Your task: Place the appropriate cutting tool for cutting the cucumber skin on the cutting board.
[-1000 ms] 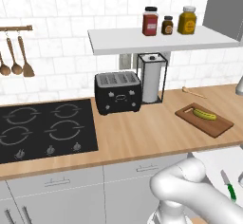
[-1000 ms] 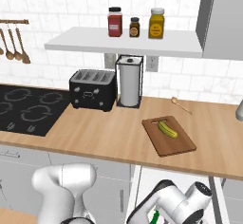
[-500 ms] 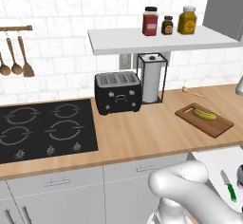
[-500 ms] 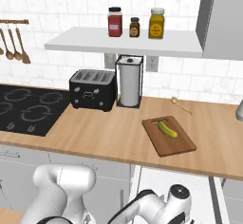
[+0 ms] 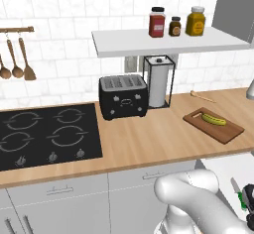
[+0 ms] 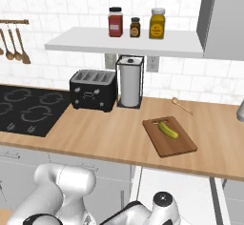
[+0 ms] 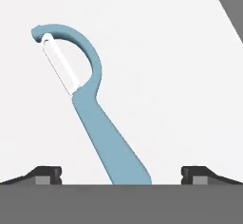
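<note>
Hand view: jaws [image 7: 121,173] spread wide, holding nothing. The peeler [image 7: 95,123] lies flat on a white surface. Its teal handle end runs in between the two tips and its bladed head points away from them. Whether the tips touch the handle I can't quite tell.

Right base view: cucumber [image 6: 168,129] lies on the cutting board [image 6: 178,145] on the worktop [image 6: 105,133], well apart from the jaws.

Judgement: early stage. Grasp, lift, carry and placing all remain.

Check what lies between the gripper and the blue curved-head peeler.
Nothing. In the hand view the blue plastic peeler lies on a bare white surface, its handle running down between the open jaws of the gripper.
</note>
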